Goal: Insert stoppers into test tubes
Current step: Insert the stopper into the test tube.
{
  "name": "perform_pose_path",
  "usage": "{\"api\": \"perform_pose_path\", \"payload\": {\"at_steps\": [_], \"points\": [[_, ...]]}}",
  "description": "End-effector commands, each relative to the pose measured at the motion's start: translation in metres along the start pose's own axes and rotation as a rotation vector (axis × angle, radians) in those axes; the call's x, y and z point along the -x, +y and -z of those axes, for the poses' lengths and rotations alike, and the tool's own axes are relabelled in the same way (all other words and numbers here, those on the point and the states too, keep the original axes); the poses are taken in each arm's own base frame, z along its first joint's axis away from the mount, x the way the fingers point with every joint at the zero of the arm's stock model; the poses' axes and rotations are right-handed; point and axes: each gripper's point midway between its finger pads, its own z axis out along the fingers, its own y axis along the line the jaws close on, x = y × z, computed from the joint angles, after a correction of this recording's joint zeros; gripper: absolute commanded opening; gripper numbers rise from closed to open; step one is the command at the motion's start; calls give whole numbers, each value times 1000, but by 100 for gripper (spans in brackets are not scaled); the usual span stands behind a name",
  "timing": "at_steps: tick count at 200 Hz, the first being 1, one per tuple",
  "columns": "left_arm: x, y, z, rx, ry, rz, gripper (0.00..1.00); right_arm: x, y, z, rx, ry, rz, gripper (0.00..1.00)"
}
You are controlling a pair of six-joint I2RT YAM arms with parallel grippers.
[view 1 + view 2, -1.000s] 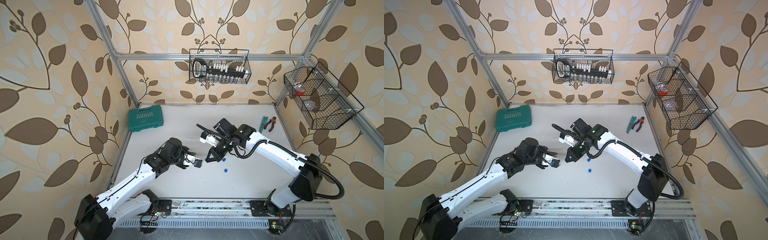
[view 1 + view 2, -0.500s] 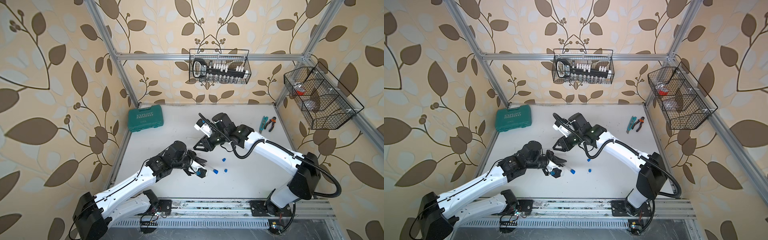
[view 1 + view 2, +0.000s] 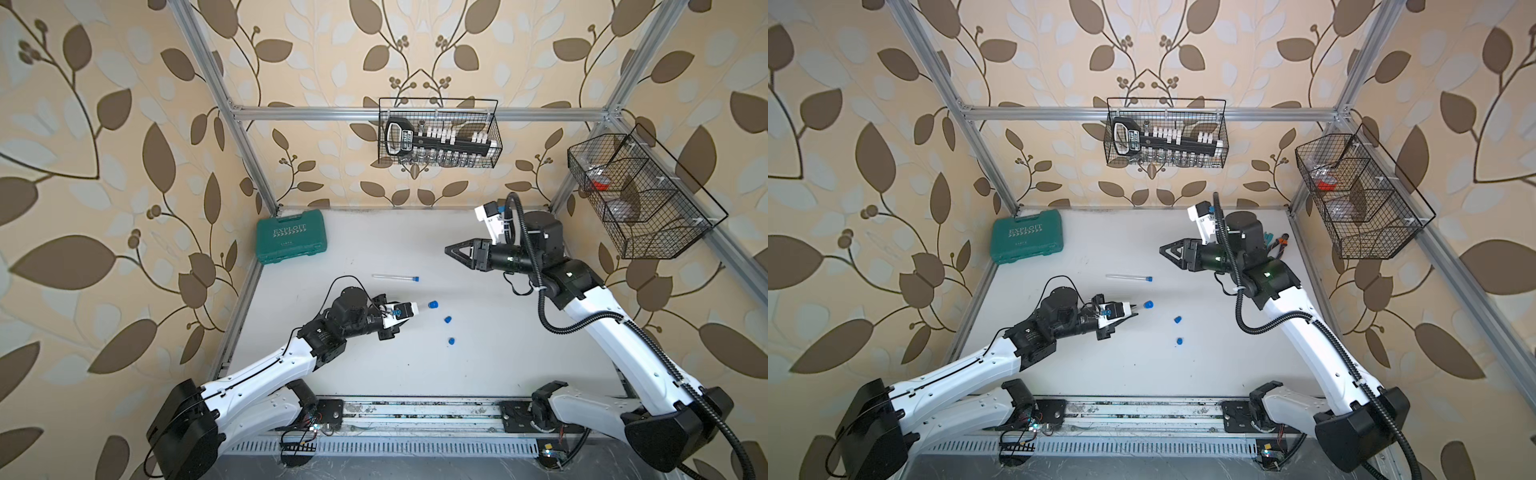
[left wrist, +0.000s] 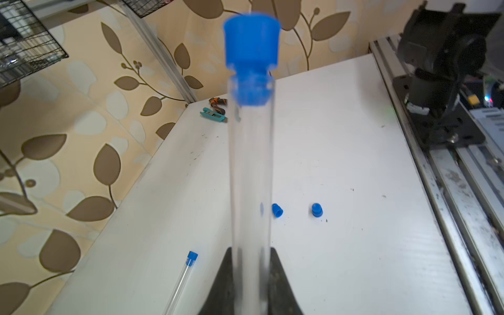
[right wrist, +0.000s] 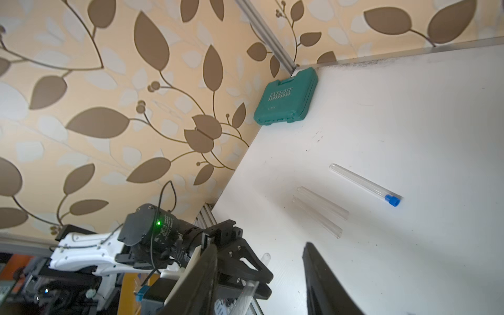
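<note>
Right hand (image 3: 452, 251) has backed off rearward, jaws apart, empty; left hand (image 4: 252, 252) grips test tube (image 4: 251, 177) over desk (image 3: 498, 365), stopper (image 4: 251, 54) in its mouth: if lightly seated, a set-down jolt could pop it loose

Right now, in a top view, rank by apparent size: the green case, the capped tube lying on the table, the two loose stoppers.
1. green case, largest.
2. capped tube, long but thin.
3. loose stoppers, smallest; the two look alike, so no order between them.
</note>
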Motion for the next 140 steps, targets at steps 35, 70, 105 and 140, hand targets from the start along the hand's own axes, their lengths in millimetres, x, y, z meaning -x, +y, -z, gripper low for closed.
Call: {"api": "perform_pose_path", "payload": {"at_steps": [35, 70, 105, 140], "points": [[61, 44, -9, 105, -353, 411, 0, -15, 26, 11, 241, 130, -482, 73], [70, 40, -9, 63, -377, 384, 0, -20, 35, 9, 252, 204, -475, 86], [82, 32, -6, 8, -413, 339, 0, -29, 50, -6, 287, 284, -485, 85], [90, 30, -5, -4, -421, 277, 0, -36, 61, -13, 309, 335, -490, 77]]}}
